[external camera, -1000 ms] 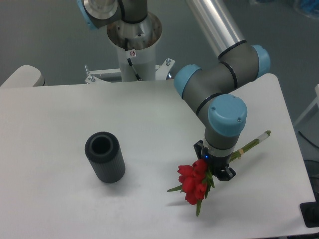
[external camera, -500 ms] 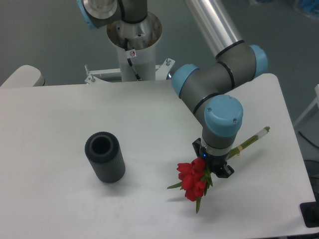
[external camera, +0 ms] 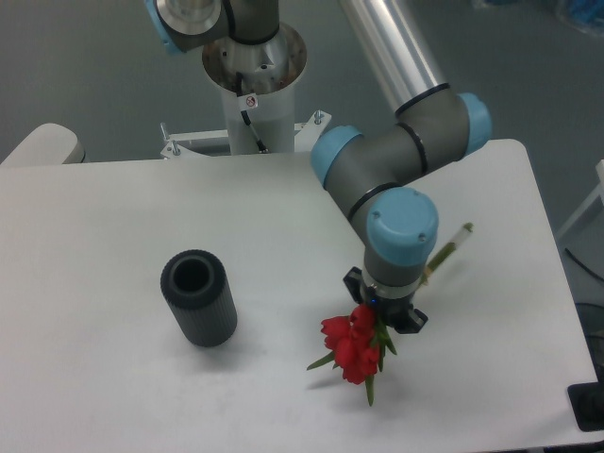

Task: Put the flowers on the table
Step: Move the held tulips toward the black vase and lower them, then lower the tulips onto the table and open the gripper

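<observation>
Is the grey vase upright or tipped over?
Upright: the vase stands on the table, its open mouth facing up, with no flowers inside.

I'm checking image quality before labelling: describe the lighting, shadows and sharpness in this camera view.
Fixed camera: soft, even overhead light, with no harsh glare on the table. The vase casts a faint, diffuse shadow to its lower right. The flowers look slightly soft, their buds merging into one saturated red mass. The claw is dark and partly hidden by the wrist, so its jaws stay unclear.
</observation>
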{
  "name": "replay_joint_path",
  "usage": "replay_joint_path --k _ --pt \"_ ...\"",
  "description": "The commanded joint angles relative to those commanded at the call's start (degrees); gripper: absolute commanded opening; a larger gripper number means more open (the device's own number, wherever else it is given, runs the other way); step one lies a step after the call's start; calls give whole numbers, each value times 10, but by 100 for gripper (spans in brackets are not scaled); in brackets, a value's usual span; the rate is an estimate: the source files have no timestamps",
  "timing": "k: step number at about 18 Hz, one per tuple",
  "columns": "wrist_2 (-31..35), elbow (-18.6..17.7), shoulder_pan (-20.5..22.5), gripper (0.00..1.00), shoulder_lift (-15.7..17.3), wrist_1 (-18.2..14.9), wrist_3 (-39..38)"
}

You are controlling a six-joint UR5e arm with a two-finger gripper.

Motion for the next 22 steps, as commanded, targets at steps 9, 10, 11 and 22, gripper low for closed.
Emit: replay_joint_path --k 9,10,11,22 --pt "-2 -39 -25 12 -4 39 -99" --pt "-2 -44 -25 17 -3 49 -97" --pt "-2 -50 -25 21 -3 58 -94" --pt "-2 -72 -19 59 -10 97 -33"
